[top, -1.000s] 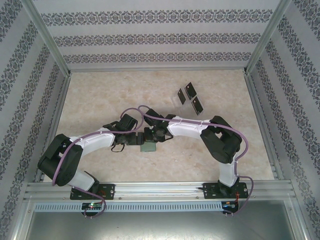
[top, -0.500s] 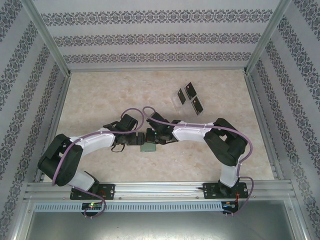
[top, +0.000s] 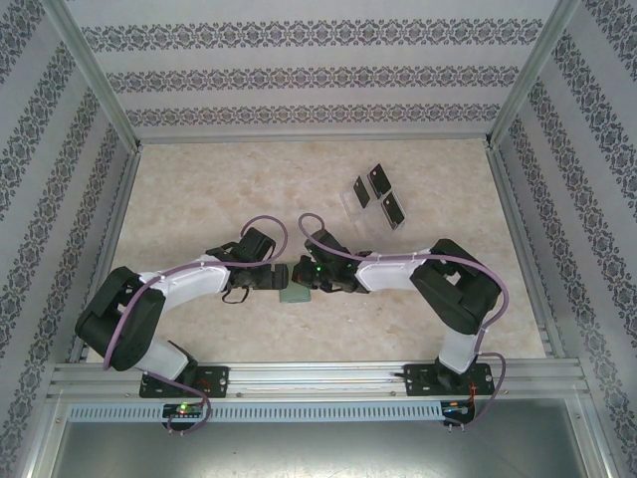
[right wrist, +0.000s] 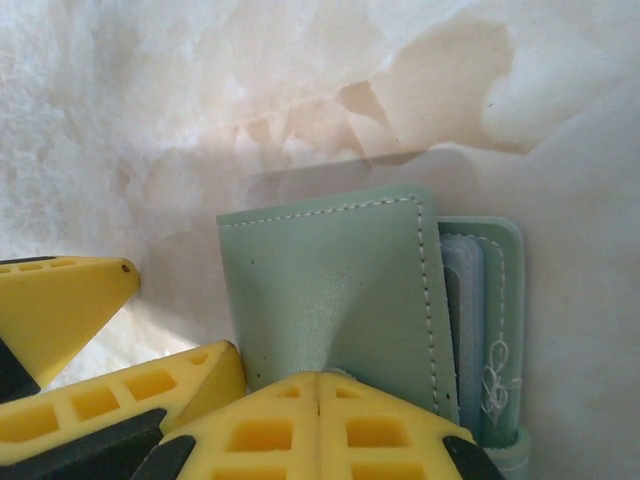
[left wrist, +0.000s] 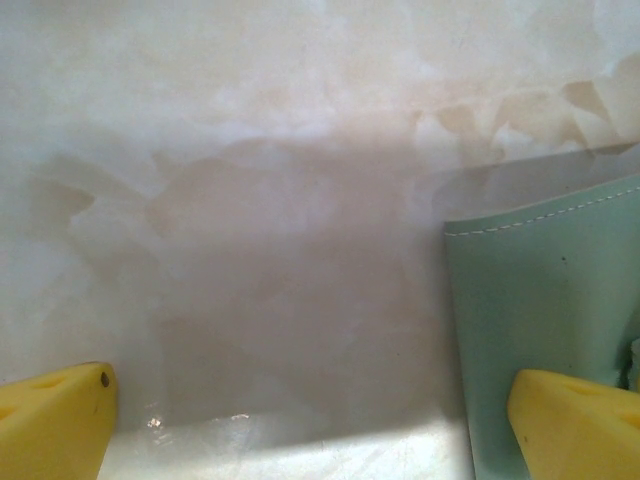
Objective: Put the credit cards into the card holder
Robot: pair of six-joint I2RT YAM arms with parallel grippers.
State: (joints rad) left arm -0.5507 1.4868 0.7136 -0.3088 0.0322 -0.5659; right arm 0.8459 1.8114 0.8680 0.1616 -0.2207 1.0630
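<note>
The grey-green card holder (top: 294, 295) lies on the table between my two grippers. In the right wrist view my right gripper (right wrist: 318, 378) is shut on the near edge of the card holder's (right wrist: 335, 290) top cover, which creases at the pinch. The cover is lifted a little and the inner pockets (right wrist: 482, 310) show on the right. My left gripper (left wrist: 310, 405) is open, low over the table; its right finger (left wrist: 575, 425) rests over the card holder's (left wrist: 545, 300) left edge. Three black credit cards (top: 379, 179) lie at the back right.
A clear plastic tray (top: 364, 207) sits among the credit cards at the back right. Metal frame posts and patterned walls close in the table (top: 199, 199) on three sides. Both arms meet at the table's middle front.
My right arm has sunk lower and its gripper has shifted slightly toward the near side at the card holder. The left arm and the cards have not moved.
</note>
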